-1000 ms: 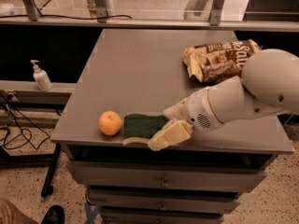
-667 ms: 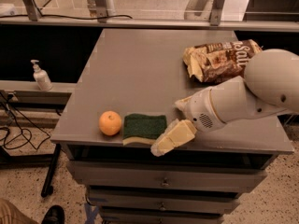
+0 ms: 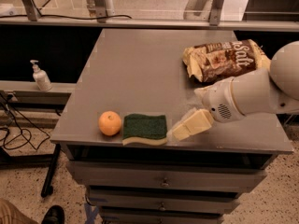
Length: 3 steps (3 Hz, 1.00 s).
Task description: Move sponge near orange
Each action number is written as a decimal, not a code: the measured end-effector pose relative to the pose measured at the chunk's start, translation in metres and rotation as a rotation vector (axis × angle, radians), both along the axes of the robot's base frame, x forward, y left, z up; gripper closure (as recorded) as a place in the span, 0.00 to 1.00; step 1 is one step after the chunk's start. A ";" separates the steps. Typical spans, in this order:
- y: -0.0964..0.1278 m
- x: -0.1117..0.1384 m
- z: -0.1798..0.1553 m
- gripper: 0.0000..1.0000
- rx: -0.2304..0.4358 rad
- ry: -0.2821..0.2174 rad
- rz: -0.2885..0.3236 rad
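Our hand (image 3: 189, 126) hovers low over the front right part of the tabletop (image 3: 140, 64), just right of the sponge (image 3: 145, 126) and apart from it. It has hold of nothing; it is fully open. We count one sponge, lying flat at the front edge with its green side up, and one orange (image 3: 110, 123) just to its left, very close, perhaps touching. One snack bag (image 3: 224, 59) lies at the back right; we can read "Salt" on it, the rest we cannot. One pump bottle (image 3: 41, 77) stands on a ledge off to the left.
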<state>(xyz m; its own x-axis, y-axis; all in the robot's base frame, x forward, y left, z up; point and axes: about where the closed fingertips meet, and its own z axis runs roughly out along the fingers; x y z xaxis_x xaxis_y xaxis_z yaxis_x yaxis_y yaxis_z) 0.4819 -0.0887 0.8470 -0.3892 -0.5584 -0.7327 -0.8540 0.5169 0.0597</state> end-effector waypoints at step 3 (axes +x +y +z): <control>-0.116 0.059 0.077 0.00 0.001 -0.274 -0.133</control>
